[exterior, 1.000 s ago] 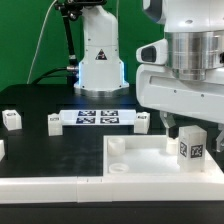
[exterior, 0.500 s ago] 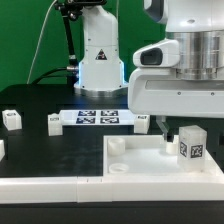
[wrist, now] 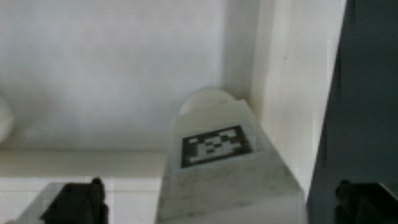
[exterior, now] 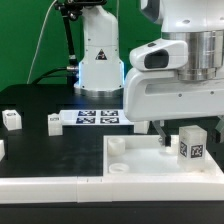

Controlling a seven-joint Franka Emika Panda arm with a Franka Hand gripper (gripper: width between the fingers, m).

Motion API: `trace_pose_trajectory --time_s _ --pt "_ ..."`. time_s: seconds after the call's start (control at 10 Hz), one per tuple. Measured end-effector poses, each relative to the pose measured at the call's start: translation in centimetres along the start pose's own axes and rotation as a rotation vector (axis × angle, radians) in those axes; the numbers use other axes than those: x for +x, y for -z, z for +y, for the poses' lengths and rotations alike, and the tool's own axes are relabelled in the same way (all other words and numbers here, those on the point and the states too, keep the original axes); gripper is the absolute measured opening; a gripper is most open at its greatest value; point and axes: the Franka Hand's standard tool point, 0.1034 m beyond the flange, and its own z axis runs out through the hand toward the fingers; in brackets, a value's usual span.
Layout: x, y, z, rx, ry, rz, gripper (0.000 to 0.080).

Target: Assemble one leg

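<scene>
A leg (exterior: 192, 145), a chunky white peg with a square tag, stands upright on the large white tabletop panel (exterior: 140, 165) at the exterior view's right. My gripper (exterior: 172, 134) hangs low over the panel, right over this leg. In the wrist view the leg (wrist: 217, 145) lies between my two dark fingertips (wrist: 75, 200), with gaps on both sides. The gripper (wrist: 219, 205) is open and holds nothing.
Two more small white legs (exterior: 11, 120) (exterior: 53, 121) stand on the black table at the exterior view's left, and another shows at the left edge (exterior: 2, 150). The marker board (exterior: 98, 117) lies behind the panel, in front of the arm's base (exterior: 98, 60).
My arm has stayed in place over the panel. The leg on the panel has not moved.
</scene>
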Motion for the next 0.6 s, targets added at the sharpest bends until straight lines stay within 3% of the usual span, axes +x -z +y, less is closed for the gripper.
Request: trace_pose_trajectory --time_s 0.2,0.3,0.4,0.6 --pt "-0.01 -0.01 0.0 0.0 -0.042 0.0 0.0392" --pt "-0.01 -0.01 0.0 0.0 -0.04 0.0 0.0392" --pt "-0.02 -0.01 -0.03 0.002 -0.086 0.0 0.029" --pt "-0.04 -0.02 -0.08 0.002 -0.264 -0.001 0.029"
